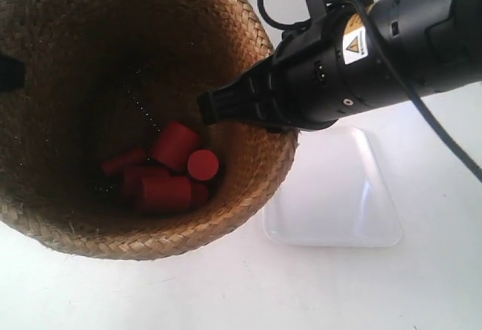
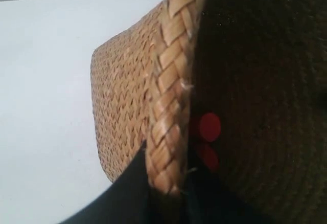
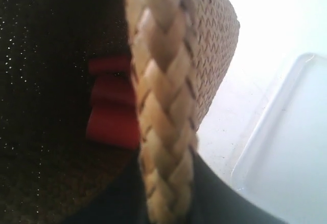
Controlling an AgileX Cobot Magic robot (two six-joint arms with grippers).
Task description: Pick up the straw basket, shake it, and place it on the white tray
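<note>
A white table fills the scene, and most of the overhead view is taken by a big straw basket, seen from above and tipped a little so its dark inside shows. It sits just beside the white tray, with its flared rim overlapping the tray's left edge in that view; whether its base is off the table cannot be told. The black right arm reaches in on the tray side. The right gripper is closed on the thick braided rim, one finger inside and one outside. The left gripper pinches the opposite rim the same way. The basket is brown plaited straw, wide at the mouth and narrowing to a squarish base, with a chunky pale braid around the edge. Several red cylinders lie loose in a heap at the bottom. The shake probably wants small, even movements from both arms together, with the mouth kept upward so the cylinders stay in. The base then needs centring over the glossy shallow tray before lowering.
</note>
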